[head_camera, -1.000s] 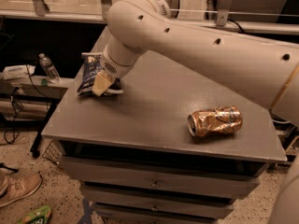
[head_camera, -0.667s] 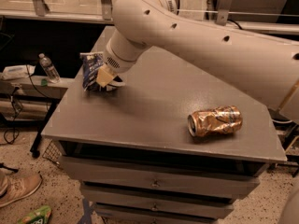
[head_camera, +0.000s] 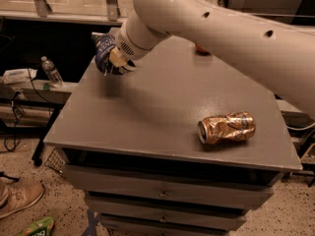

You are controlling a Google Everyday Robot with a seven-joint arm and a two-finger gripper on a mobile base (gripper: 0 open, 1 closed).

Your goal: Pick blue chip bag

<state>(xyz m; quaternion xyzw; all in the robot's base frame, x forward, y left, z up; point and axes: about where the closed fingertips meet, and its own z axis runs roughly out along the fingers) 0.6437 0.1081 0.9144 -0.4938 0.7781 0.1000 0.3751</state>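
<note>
The blue chip bag is a dark navy crinkly bag with white lettering, at the far left of the grey table top. My gripper is at the end of the large white arm that comes in from the upper right. It is shut on the bag's right side. The bag hangs above the table, with its shadow on the surface below. The wrist hides part of the bag.
A crushed gold-brown can lies on its side at the front right of the table. A small orange object peeks out behind the arm. A water bottle stands on a low shelf at the left. Drawers run below the table top.
The gripper has risen and shifted slightly right, carrying the blue chip bag up off the table. The can has not moved.
</note>
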